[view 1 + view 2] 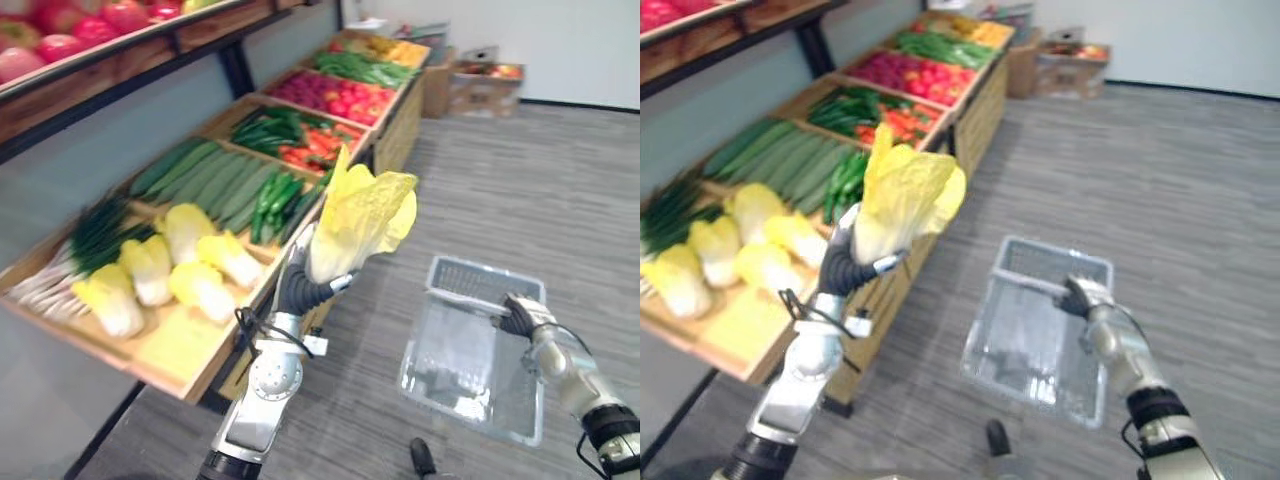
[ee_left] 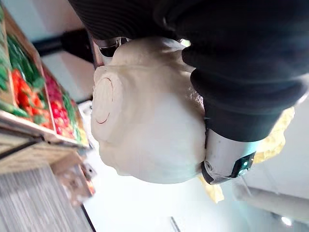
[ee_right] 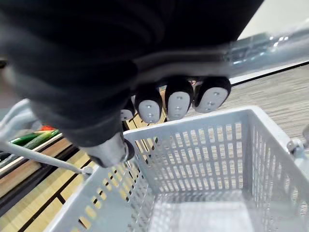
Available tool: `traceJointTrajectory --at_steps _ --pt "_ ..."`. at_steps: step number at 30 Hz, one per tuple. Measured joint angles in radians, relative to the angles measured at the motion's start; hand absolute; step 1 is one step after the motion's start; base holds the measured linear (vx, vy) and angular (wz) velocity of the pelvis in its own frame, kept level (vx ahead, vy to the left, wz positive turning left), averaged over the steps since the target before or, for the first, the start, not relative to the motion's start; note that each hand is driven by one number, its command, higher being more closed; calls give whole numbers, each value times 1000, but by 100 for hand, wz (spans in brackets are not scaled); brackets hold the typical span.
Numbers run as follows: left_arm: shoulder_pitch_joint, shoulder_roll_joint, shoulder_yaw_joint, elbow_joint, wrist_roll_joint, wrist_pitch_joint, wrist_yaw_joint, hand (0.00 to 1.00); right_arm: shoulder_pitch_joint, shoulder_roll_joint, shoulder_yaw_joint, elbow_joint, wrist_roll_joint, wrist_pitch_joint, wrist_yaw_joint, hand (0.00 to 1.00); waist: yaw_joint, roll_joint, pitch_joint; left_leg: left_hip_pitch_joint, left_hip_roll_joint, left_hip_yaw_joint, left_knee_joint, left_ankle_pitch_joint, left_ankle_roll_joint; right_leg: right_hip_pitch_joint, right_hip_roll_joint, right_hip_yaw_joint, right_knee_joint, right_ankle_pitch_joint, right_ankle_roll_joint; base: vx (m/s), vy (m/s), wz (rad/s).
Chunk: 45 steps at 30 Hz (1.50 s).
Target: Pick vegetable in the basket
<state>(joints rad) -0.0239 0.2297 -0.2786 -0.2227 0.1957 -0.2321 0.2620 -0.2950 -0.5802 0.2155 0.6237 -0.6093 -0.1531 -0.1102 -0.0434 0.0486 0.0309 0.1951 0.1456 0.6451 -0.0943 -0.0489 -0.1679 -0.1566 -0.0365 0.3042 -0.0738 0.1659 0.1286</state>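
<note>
My left hand (image 1: 300, 285) is shut on the pale stem of a yellow-leafed cabbage (image 1: 362, 215), held upright in the air beside the wooden display's front edge; in the left wrist view the cabbage's cream base (image 2: 149, 121) sits against the dark hand cover. To the right, a clear grey plastic basket (image 1: 470, 375) hangs above the floor. My right hand (image 1: 520, 315) is shut on its metal handle (image 3: 260, 46), fingers (image 3: 178, 101) curled round the bar. The basket's inside (image 3: 203, 212) looks bare.
A slanted wooden display (image 1: 180, 350) at left holds more yellow cabbages (image 1: 160, 265), spring onions (image 1: 85, 245), cucumbers (image 1: 205, 175), green and red peppers (image 1: 300, 135), and further produce. Red apples (image 1: 95, 25) fill an upper shelf. Cardboard boxes (image 1: 480, 85) stand by the far wall; grey plank floor lies at right.
</note>
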Motion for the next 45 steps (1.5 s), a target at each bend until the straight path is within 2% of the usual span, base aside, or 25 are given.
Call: traceJointTrajectory --at_steps 5,8,10,13,15,16,18,21,24,31,37,40,45 --pt "13 10 -90 -41 -78 -11 -48 100 -42 11 18 -46 1 21 11 100 5 5 12 17 23 82 87 -65 -4 6 21 70 1 14 -3 3 1 -53" --pt "13 13 -152 -63 -117 -14 -88 100 -48 19 18 -91 2 25 11 100 20 6 22 23 35 112 113 -86 -11 6 34 90 8 15 -2 -2 -6 -27" --pt "13 24 -199 -99 -155 -18 -126 100 -62 50 18 -120 5 39 22 100 20 4 33 21 48 127 139 -102 -13 6 41 96 10 15 -2 -25 -33 -14" --pt "10 61 -267 -139 -158 -26 -174 100 -63 83 33 -167 46 42 32 100 27 15 42 25 65 153 172 -124 -20 6 55 115 17 15 -2 -35 -50 -24" --pt "5 115 -328 -154 -191 -31 -210 100 -69 98 72 -223 74 42 34 100 26 24 50 25 85 176 211 -148 -27 6 67 132 22 15 -2 -44 -57 -24" --pt "-2 133 -346 -154 -196 -31 -222 100 -70 99 85 -237 82 40 35 100 27 25 51 25 90 182 222 -154 -29 5 71 136 23 15 -2 -43 -57 -26" --pt "-51 215 -407 -153 -208 -33 -267 100 -92 106 133 -276 105 36 47 100 23 25 51 22 113 197 263 -173 -36 4 82 145 29 15 -3 -48 -64 -19" --pt "-117 297 -475 -152 -272 -51 -321 100 -114 106 184 -301 109 29 73 100 19 24 52 18 134 205 301 -190 -43 1 95 148 40 12 -5 -42 -51 -9" --pt "-154 343 -528 -125 -310 -70 -355 100 -143 108 245 -303 109 16 79 100 22 24 52 13 160 239 348 -210 -52 -15 114 170 52 12 -6 -31 -40 -27" --pt "-222 432 -625 -63 -311 -74 -411 100 -243 95 358 -316 111 9 119 100 16 25 53 6 203 315 415 -237 -64 -55 158 224 76 16 -10 3 -13 -28" --pt "-226 448 -668 -42 -287 -87 -425 100 -272 70 425 -367 113 -12 133 100 17 27 55 20 216 355 433 -248 -69 -62 179 249 87 16 -10 6 1 -16" --pt "-227 446 -668 -2 -223 -92 -424 100 -273 64 439 -400 114 -30 151 100 15 27 55 21 215 356 433 -248 -69 -62 178 250 90 16 -10 -2 -2 -1" --pt "-225 437 -658 128 -25 -92 -421 100 -278 55 472 -434 118 -60 167 100 16 26 56 21 214 355 435 -248 -69 -61 175 247 91 16 -10 -6 -5 1"
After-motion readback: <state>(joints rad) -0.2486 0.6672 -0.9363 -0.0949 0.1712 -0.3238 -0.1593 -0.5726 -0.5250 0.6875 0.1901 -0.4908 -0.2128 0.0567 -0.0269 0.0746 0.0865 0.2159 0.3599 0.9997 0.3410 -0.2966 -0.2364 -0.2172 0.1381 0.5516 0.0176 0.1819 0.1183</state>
